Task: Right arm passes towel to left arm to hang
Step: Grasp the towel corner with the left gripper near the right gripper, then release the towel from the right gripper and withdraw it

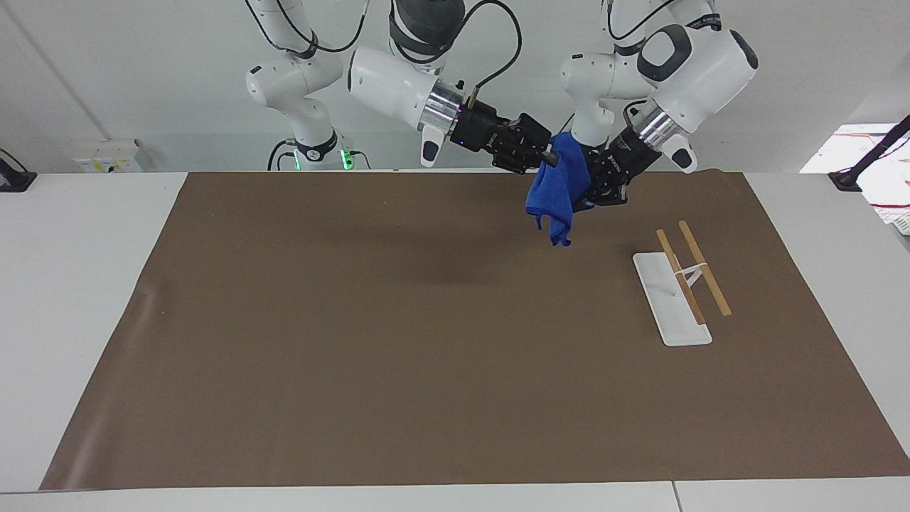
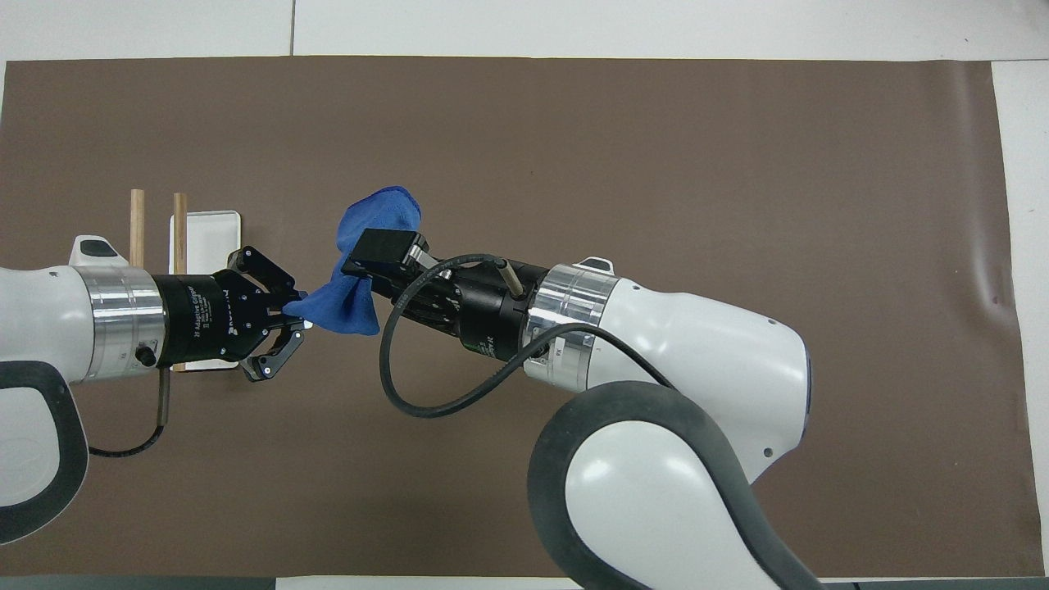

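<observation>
Towel point(image 1: 558, 188), facing view: hanging lengthwise over the brown mat point(image 1: 398, 341), clamped at its top by the right pincer point(image 1: 546, 158) from 9 o'clock and by the left pincer point(image 1: 589, 193) from 3 o'clock. Overhead view: towel point(image 2: 361, 270) bridges both pincers; the rack point(image 2: 176, 238) lies at 9 o'clock, nearest the left arm point(image 2: 49, 328).

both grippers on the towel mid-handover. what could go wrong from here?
1. Left gripper is shut on only a corner of the towel; that thin bite might slip once the right gripper lets go.
2. Both are shut on it now; if either arm pulls away before the right one opens, the cloth gets tugged between them.
3. Most of it hangs bunched, so it may not drape cleanly over the rack.
</observation>
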You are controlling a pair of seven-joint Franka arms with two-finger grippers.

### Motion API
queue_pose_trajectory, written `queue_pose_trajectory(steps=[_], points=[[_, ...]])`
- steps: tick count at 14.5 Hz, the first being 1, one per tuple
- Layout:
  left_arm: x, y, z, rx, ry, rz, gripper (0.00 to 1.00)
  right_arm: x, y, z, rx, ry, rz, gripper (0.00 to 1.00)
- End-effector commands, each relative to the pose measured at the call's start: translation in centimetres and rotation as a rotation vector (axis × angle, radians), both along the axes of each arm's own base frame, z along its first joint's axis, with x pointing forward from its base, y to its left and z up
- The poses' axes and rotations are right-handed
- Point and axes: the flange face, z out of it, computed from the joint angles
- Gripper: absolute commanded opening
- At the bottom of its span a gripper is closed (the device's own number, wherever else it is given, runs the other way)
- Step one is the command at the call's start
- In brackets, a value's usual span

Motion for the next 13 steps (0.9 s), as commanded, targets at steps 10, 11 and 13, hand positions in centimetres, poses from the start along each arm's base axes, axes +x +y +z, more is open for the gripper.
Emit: queue_pose_trajectory(steps=[10,11,13], points=[[1.5,0.2,2.5,0.048,-0.087,-0.046,0.0,0.7,-0.7,0.2,0.001,-0.019,-0.076,1.0],[1.8,0.1,2.8,0.06,-0.098,-0.055,0.0,0.8,-0.9,0.2,-0.008,-0.028,-0.077,1.0],[2.3,0.3,4.1,0.146,-0.154,-0.097,0.0,1.2,-1.7,0.2,-0.034,-0.071,-0.074,1.0]])
